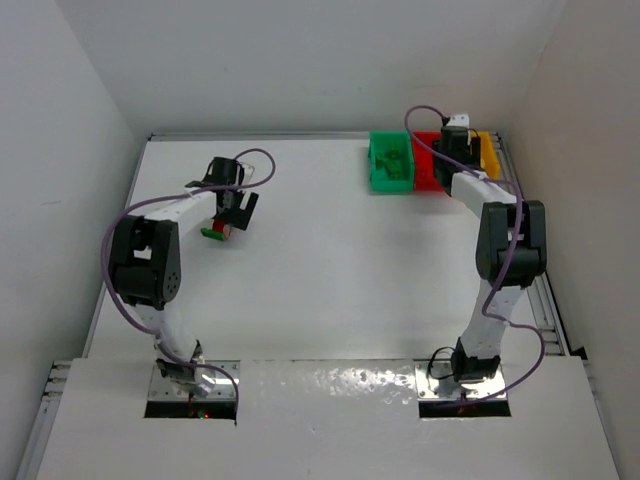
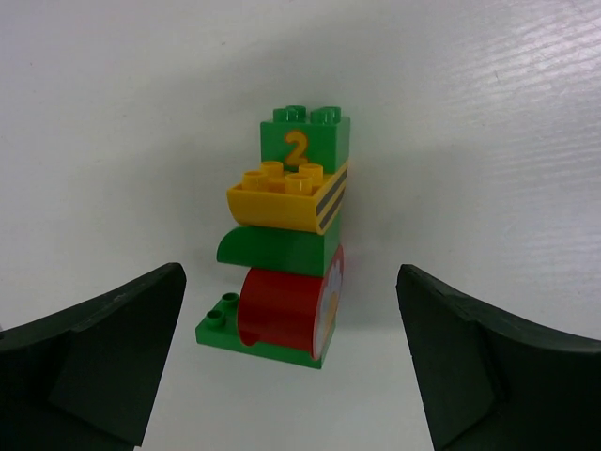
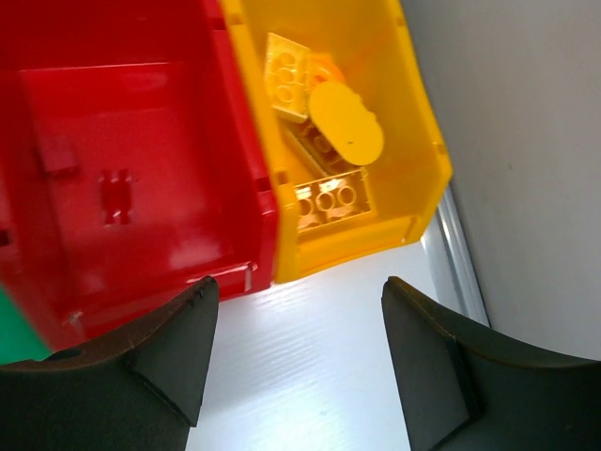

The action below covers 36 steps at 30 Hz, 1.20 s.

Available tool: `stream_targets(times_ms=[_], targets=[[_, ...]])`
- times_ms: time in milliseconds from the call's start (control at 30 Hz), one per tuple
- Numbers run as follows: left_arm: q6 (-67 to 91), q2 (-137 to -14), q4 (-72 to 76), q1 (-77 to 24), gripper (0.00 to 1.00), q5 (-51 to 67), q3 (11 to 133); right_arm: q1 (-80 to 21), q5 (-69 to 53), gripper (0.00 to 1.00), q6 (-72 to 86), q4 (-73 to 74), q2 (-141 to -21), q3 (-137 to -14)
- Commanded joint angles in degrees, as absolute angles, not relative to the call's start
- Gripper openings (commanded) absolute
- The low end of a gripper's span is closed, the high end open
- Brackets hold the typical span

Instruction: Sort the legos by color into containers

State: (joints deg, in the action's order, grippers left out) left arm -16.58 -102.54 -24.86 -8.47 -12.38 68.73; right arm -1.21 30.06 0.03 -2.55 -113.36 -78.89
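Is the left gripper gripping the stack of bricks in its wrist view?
No, the left gripper stands open, its fingers clear of the stack of bricks on both sides.

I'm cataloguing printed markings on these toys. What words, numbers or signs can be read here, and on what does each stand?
"2": a yellow numeral on the face of the far green brick.
Print on the side of the red rounded piece: seen edge-on, unreadable.
No other text is visible.
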Motion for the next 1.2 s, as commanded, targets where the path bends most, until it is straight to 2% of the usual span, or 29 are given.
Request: stream_targets(times_ms=[0, 133, 233, 500, 533, 700, 733, 833, 867, 900, 933, 1033, 1067, 1167], targets=[[-18.0, -104.1, -22.4, -7.4, 0.94, -11.9, 71.1, -2.5, 27.5, 0.69, 0.4, -6.6, -108.1, -77.3], [-18.2, -105.9, -21.0, -7.2, 0.93, -11.9, 71.2, -3.3, 26.3, 0.7, 0.4, -6.9, -106.9, -76.0], [-18.2, -107.0, -20.7, -7.1, 0.88, -11.2, 71.2, -4.1, 26.2, 0.7, 0.4, -6.8, -106.3, -75.3], [-17.5, -107.9, -20.0, -6.9, 0.65, -10.4, 70.8, -5.5, 26.0, 0.71, -2.5, -7.4, -104.5, -74.2], [-17.5, -107.8, -20.0, -6.9, 0.58, -10.1, 70.8, -5.8, 26.0, 0.71, -2.7, -7.5, -104.3, -74.2], [-17.7, -106.7, -21.6, -6.9, 0.39, -6.8, 70.8, -6.9, 25.8, 0.71, -4.6, -7.7, -102.9, -73.7], [-17.9, -106.1, -21.8, -6.9, 0.28, -5.9, 70.8, -7.6, 25.8, 0.71, -5.2, -7.7, -102.7, -73.6], [-18.5, -104.3, -22.4, -6.9, 0.12, -2.3, 70.8, -9.5, 25.3, 0.71, -6.9, -7.9, -101.6, -72.8], [-19.3, -103.8, -22.4, -6.9, 0.1, -0.3, 70.8, -9.8, 23.6, 0.71, -7.1, -7.9, -100.4, -72.2], [-20.1, -103.2, -22.6, -6.9, 0.08, 1.8, 70.9, -10.2, 21.6, 0.71, -7.4, -7.8, -99.5, -71.6], [-21.2, -101.7, -22.8, -6.9, 0.01, 3.6, 71.1, -10.8, 18.7, 0.71, -7.7, -7.7, -98.6, -71.2], [-29.1, -98.4, -25.3, -6.9, 0.0, 14.6, 72.2, -11.1, -1.8, 0.71, -10.7, -7.5, -93.6, -68.3], [-35.3, -97.7, -26.8, -6.9, 0.0, 21.8, 72.6, -11.1, -17.1, 0.72, -12.3, -7.0, -91.2, -66.9], [-50.3, -94.6, -34.0, -6.9, 0.0, 36.5, 74.3, -11.5, -37.9, 0.73, -17.5, -1.7, -89.5, -68.2]])
